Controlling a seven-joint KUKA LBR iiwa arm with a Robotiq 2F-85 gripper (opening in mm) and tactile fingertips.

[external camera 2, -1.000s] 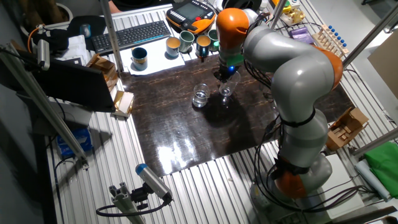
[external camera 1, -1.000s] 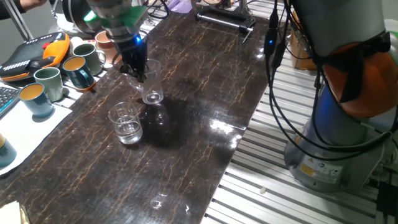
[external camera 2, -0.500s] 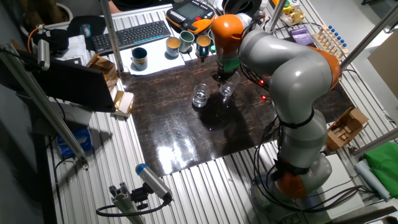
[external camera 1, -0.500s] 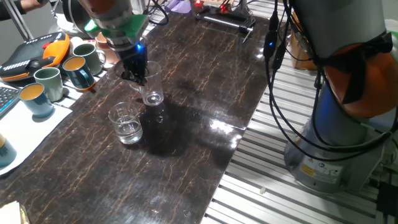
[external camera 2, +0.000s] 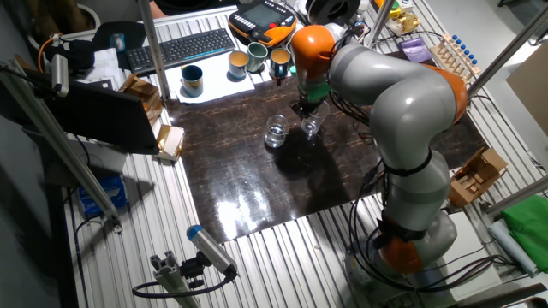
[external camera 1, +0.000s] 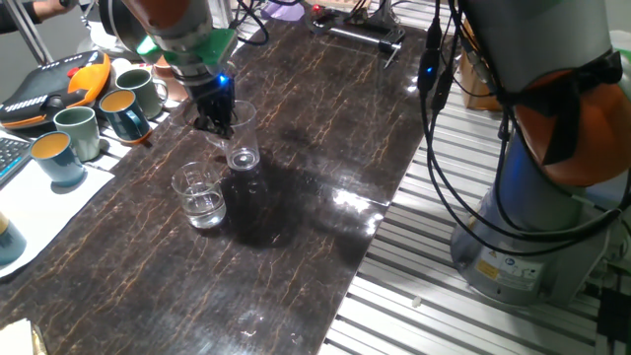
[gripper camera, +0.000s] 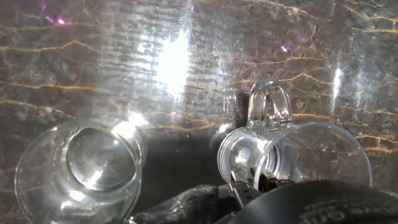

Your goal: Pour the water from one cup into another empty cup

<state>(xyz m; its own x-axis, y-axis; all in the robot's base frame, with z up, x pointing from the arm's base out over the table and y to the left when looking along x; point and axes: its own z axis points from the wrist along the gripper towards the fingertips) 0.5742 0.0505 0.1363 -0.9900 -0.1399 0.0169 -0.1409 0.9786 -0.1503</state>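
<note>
Dark marbled table top [external camera 1: 325, 148] with gold veining, strongly glossy, glare patches near its middle.

Taller clear tumbler [external camera 1: 240, 133] — tapered, upright, held just above the table top; also seen from the far side [external camera 2: 312, 125] and from above in the hand view [gripper camera: 292, 158], where the wide rim and narrower base read as nested circles. Contents of this tumbler not discernible.

Gripper [external camera 1: 219, 116] — dark fingers reaching down at the tumbler's rim on the side nearest the mugs, apparently pinching the glass wall, one finger inside and one outside; exact contact partly hidden by the fingers themselves. Blue light lit on the hand just above. Same hand at the tumbler in the other fixed view [external camera 2: 305, 109].

Shorter clear glass [external camera 1: 200, 195] — squat, nearly straight sides, upright, near the tumbler but not touching it. Glinting layer of water [external camera 1: 204, 205] low in this glass. Seen again as [external camera 2: 276, 133] and, from above, at lower left in the hand view [gripper camera: 81, 165].

Coloured ceramic mugs [external camera 1: 79, 133] — a cluster along the table's edge beyond the gripper, teal and grey-green, upright.

Orange and black pendant [external camera 1: 54, 84] behind the mugs.

Keyboard [external camera 2: 180, 49] beyond the table's end.
</note>
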